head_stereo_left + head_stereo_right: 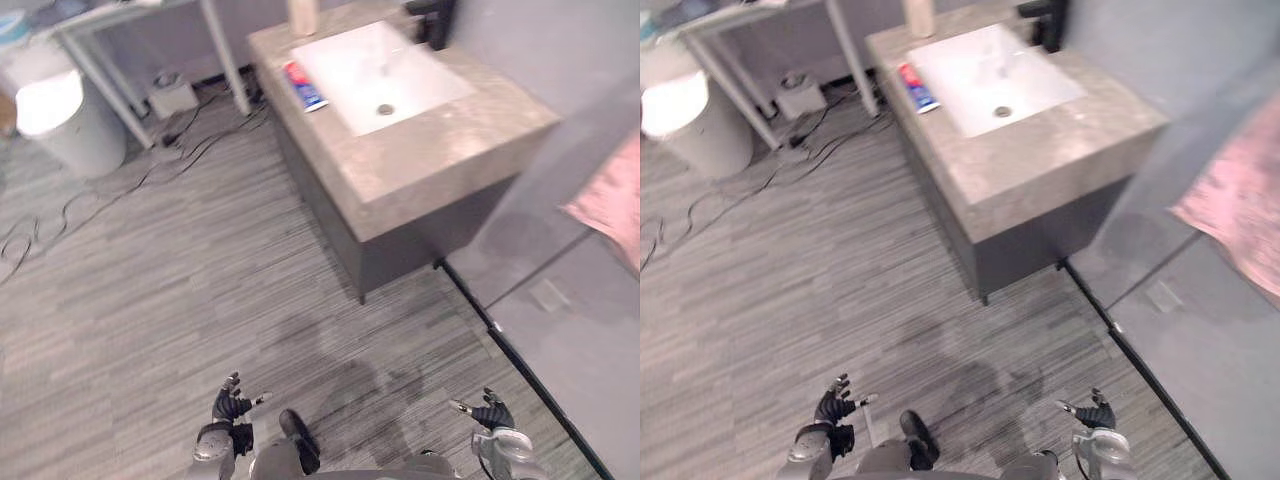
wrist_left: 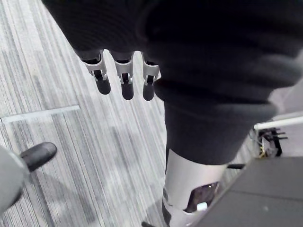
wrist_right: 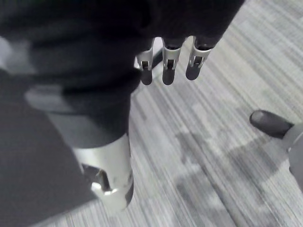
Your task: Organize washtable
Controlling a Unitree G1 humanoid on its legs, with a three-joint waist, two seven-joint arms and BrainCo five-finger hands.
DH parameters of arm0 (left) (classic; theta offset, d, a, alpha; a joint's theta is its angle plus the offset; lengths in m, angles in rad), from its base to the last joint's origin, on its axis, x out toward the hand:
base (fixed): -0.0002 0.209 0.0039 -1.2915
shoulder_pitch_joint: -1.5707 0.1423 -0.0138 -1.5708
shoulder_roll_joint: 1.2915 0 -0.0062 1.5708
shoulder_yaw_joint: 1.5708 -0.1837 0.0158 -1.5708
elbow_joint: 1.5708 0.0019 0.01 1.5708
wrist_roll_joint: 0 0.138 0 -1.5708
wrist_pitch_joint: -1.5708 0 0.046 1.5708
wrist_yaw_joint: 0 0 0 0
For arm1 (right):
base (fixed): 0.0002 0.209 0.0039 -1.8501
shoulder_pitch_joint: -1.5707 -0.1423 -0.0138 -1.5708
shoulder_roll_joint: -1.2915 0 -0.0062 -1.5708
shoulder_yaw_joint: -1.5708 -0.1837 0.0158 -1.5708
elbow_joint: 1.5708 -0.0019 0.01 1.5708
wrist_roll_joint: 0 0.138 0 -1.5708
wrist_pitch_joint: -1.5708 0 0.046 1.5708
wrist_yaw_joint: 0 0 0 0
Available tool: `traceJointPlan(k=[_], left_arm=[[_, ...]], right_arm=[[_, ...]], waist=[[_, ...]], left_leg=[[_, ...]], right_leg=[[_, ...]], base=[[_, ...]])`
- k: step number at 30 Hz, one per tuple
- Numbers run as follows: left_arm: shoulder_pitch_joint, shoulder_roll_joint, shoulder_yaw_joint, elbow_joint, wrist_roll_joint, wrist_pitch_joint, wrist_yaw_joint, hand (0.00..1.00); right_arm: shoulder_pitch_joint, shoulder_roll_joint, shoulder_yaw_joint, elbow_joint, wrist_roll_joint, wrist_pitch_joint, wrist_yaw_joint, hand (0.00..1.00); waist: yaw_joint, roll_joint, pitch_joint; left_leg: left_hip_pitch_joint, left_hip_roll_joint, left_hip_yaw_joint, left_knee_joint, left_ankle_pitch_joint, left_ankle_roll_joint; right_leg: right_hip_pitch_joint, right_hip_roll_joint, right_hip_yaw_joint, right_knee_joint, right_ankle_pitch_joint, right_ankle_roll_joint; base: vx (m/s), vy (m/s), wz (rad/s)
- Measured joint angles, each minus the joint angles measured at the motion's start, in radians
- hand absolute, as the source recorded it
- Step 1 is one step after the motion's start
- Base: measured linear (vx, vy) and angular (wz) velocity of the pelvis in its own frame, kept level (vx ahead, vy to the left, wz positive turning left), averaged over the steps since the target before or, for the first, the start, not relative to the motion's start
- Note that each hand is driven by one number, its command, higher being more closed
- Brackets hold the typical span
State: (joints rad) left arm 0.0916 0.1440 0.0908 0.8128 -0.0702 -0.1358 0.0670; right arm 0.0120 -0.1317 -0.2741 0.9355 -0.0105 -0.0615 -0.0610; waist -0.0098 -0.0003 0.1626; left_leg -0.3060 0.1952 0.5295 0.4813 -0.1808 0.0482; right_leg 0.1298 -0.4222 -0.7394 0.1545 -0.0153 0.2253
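One tube lies on washtable beside sink.

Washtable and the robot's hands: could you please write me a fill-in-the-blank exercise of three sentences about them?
1. The tube lies on the counter, on the ____ side of the basin.
2. The cloth at the robot's right is ____ in colour.
3. The left hand and the right hand hang low over the floor and hold ____.

Missing words: left; pink; nothing.
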Motion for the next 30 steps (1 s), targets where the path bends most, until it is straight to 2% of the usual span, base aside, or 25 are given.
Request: traceJointPlan(k=[1,2,3,4,5,6,7,8,9,10,11,13,14,15,16,17,18,19,20,21,23,25,27,28,30], left_arm=[[0.006,-0.002,-0.002,0.0,0.0,0.0,0.0,0.0],[0.019,-0.003,-0.011,0.0,0.002,0.0,-0.001,0.0],[0.024,-0.004,-0.022,-0.001,0.003,0.001,-0.001,0.0],[0.018,-0.003,-0.025,-0.003,0.003,0.001,-0.002,0.0],[0.008,0.005,-0.037,-0.008,0.003,0.001,-0.002,0.0],[0.005,0.011,-0.044,-0.012,0.004,0.001,-0.002,0.0],[0.005,0.019,-0.05,-0.03,0.004,0.001,-0.006,0.0],[0.012,0.02,-0.051,-0.036,0.004,0.001,-0.01,0.0],[0.01,0.021,-0.053,-0.036,0.004,0.001,-0.012,0.0],[0.002,0.022,-0.055,-0.036,0.003,0.001,-0.019,0.0],[-0.006,0.021,-0.059,-0.036,0.003,0.001,-0.022,0.0],[-0.025,0.017,-0.064,-0.036,0.003,0.001,-0.022,0.0],[-0.034,0.017,-0.073,-0.036,0.003,0.0,-0.022,0.0],[-0.034,0.025,-0.094,-0.036,0.005,-0.001,-0.024,0.0],[-0.038,0.025,-0.102,-0.035,0.005,-0.001,-0.025,0.0],[-0.039,0.013,-0.099,-0.033,0.006,0.0,-0.026,0.0],[-0.028,0.001,-0.084,-0.044,0.007,-0.001,-0.027,0.0],[-0.025,-0.002,-0.075,-0.044,0.007,0.001,-0.027,0.0],[-0.011,-0.021,-0.046,-0.051,0.007,0.002,-0.027,0.0],[0.016,-0.035,-0.026,-0.081,0.006,0.001,-0.026,0.0],[0.027,-0.049,-0.011,-0.1,0.006,-0.001,-0.027,0.0],[0.023,-0.066,-0.009,-0.109,0.006,-0.001,-0.03,0.0],[0.026,-0.084,-0.009,-0.106,0.007,0.0,-0.037,0.0],[0.026,-0.089,-0.01,-0.103,0.008,0.0,-0.042,0.0],[0.024,-0.105,-0.011,-0.095,0.015,0.001,-0.044,0.0]], right_arm=[[-0.003,-0.002,0.0,0.009,0.0,0.0,0.0,0.0],[-0.012,-0.007,0.0,0.02,0.0,0.003,0.0,0.0],[-0.018,-0.009,0.001,0.019,0.0,0.003,0.0,0.0],[-0.02,-0.008,0.003,0.019,0.0,0.003,0.0,0.0],[-0.019,-0.004,0.017,0.02,0.0,0.004,0.001,0.0],[-0.019,-0.001,0.021,0.021,0.0,0.004,0.003,0.0],[-0.007,0.008,0.024,0.022,0.001,0.004,0.007,0.0],[-0.001,0.006,0.047,0.02,0.001,0.004,0.009,0.0],[0.002,0.007,0.057,0.02,0.002,0.003,0.01,0.0],[0.007,0.007,0.069,0.02,0.004,0.001,0.013,0.0],[0.008,0.007,0.074,0.02,0.005,0.0,0.014,0.0],[0.017,0.005,0.076,0.019,0.009,-0.004,0.016,0.0],[0.025,0.005,0.076,0.019,0.01,-0.004,0.017,0.0],[0.045,0.008,0.074,0.017,0.01,-0.004,0.017,0.0],[0.064,0.009,0.068,0.014,0.01,-0.004,0.017,0.0],[0.1,0.01,0.042,-0.006,0.012,-0.003,0.017,0.0],[0.102,0.018,0.02,-0.03,0.015,-0.001,0.017,0.0],[0.105,0.028,0.015,-0.059,0.017,-0.002,0.017,0.0],[0.108,0.037,0.019,-0.102,0.02,-0.004,0.019,0.0],[0.105,0.05,0.02,-0.138,0.024,-0.008,0.019,0.0],[0.105,0.073,0.018,-0.171,0.041,-0.017,0.019,0.0],[0.1,0.075,0.012,-0.169,0.044,-0.022,0.018,0.0],[0.094,0.078,-0.009,-0.137,0.048,-0.018,0.016,0.0],[0.091,0.077,-0.018,-0.129,0.048,-0.017,0.016,0.0],[0.094,0.073,-0.044,-0.114,0.048,-0.014,0.013,0.0]], waist=[[0.001,0.004,0.001],[0.003,0.008,0.001],[-0.001,0.021,0.005],[-0.009,0.027,0.009],[-0.023,0.027,0.015],[-0.027,0.022,0.02],[-0.03,0.01,0.034],[-0.03,0.004,0.04],[-0.032,0.001,0.045],[-0.035,-0.003,0.058],[-0.038,0.002,0.071],[-0.06,0.006,0.081],[-0.07,0.008,0.081],[-0.083,-0.003,0.076],[-0.089,-0.009,0.073],[-0.09,-0.011,0.065],[-0.084,0.01,0.062],[-0.087,0.009,0.062],[-0.085,0.013,0.063],[-0.066,0.019,0.061],[-0.047,0.009,0.055],[-0.033,-0.002,0.052],[-0.03,-0.022,0.06],[-0.031,-0.021,0.059],[-0.029,-0.019,0.059]], left_leg=[[-0.007,-0.005,-0.012,0.042,-0.042,0.008],[-0.009,-0.034,-0.03,0.084,-0.105,0.015],[-0.001,-0.072,-0.052,0.078,-0.136,0.025],[0.003,-0.087,-0.07,0.07,-0.142,0.028],[0.027,-0.131,-0.11,0.033,-0.146,0.035],[0.051,-0.154,-0.126,0.006,-0.148,0.042],[0.113,-0.197,-0.15,-0.044,-0.147,0.056],[0.173,-0.228,-0.171,-0.085,-0.145,0.064],[0.203,-0.24,-0.182,-0.103,-0.143,0.07],[0.255,-0.254,-0.198,-0.137,-0.137,0.084],[0.298,-0.261,-0.229,-0.159,-0.136,0.083],[0.356,-0.272,-0.299,-0.211,-0.136,0.083],[0.381,-0.275,-0.343,-0.234,-0.136,0.076],[0.425,-0.288,-0.394,-0.258,-0.138,0.042],[0.445,-0.294,-0.418,-0.257,-0.144,0.032],[0.478,-0.292,-0.453,-0.227,-0.162,0.001],[0.459,-0.258,-0.439,-0.127,-0.158,-0.044],[0.436,-0.251,-0.414,-0.043,-0.139,-0.078],[0.381,-0.209,-0.349,0.173,-0.054,-0.137],[0.327,-0.132,-0.289,0.366,-0.049,-0.134],[0.265,-0.051,-0.223,0.488,-0.079,-0.088],[0.186,-0.019,-0.199,0.44,-0.11,-0.059],[0.117,-0.033,-0.225,0.266,-0.113,-0.066],[0.097,-0.046,-0.244,0.203,-0.111,-0.07],[0.055,-0.089,-0.335,-0.016,-0.076,-0.114]], right_leg=[[0.01,-0.015,0.004,0.019,0.003,0.004],[-0.004,-0.073,0.028,0.118,0.012,-0.01],[-0.07,-0.122,0.124,0.273,-0.002,-0.165],[-0.111,-0.112,0.217,0.354,-0.038,-0.21],[-0.184,-0.048,0.398,0.479,-0.111,-0.164],[-0.209,-0.015,0.455,0.531,-0.151,-0.155],[-0.25,0.049,0.52,0.615,-0.225,-0.158],[-0.297,0.116,0.551,0.66,-0.277,-0.17],[-0.32,0.15,0.551,0.667,-0.297,-0.179],[-0.37,0.216,0.541,0.657,-0.321,-0.185],[-0.425,0.281,0.522,0.612,-0.324,-0.191],[-0.504,0.344,0.507,0.506,-0.314,-0.192],[-0.527,0.367,0.504,0.415,-0.278,-0.19],[-0.536,0.387,0.518,0.297,-0.17,-0.23],[-0.534,0.388,0.527,0.283,-0.105,-0.263],[-0.513,0.382,0.524,0.301,-0.035,-0.32],[-0.482,0.386,0.495,0.316,-0.064,-0.334],[-0.453,0.39,0.496,0.309,-0.086,-0.329],[-0.376,0.413,0.516,0.27,-0.108,-0.328],[-0.296,0.446,0.562,0.221,-0.114,-0.335],[-0.204,0.462,0.619,0.169,-0.133,-0.341],[-0.135,0.45,0.696,0.129,-0.163,-0.331],[-0.097,0.407,0.761,0.125,-0.19,-0.299],[-0.089,0.394,0.779,0.125,-0.201,-0.289],[-0.073,0.354,0.836,0.125,-0.234,-0.25]], base=[[0.21,0.434,0.49],[0.22,0.505,0.57],[0.21,0.505,0.66],[0.21,0.451,0.93],[0.2,0.284,0.89],[0.31,0.298,1.0],[0.41,0.276,0.77],[0.34,0.222,0.69],[0.43,0.189,0.67],[0.39,0.096,0.75],[0.48,0.112,0.89],[0.43,0.056,1.03],[0.68,0.036,1.37],[0.61,0.01,1.28],[0.78,-0.025,1.37],[0.56,-0.034,0.85],[0.69,-0.049,0.62],[0.66,-0.047,0.01],[0.76,-0.042,-0.48],[0.61,-0.016,-0.77],[0.49,0.023,-0.9],[0.46,0.074,-0.86],[0.45,0.18,-0.88],[0.39,0.232,-0.85],[0.43,0.344,-0.79]])
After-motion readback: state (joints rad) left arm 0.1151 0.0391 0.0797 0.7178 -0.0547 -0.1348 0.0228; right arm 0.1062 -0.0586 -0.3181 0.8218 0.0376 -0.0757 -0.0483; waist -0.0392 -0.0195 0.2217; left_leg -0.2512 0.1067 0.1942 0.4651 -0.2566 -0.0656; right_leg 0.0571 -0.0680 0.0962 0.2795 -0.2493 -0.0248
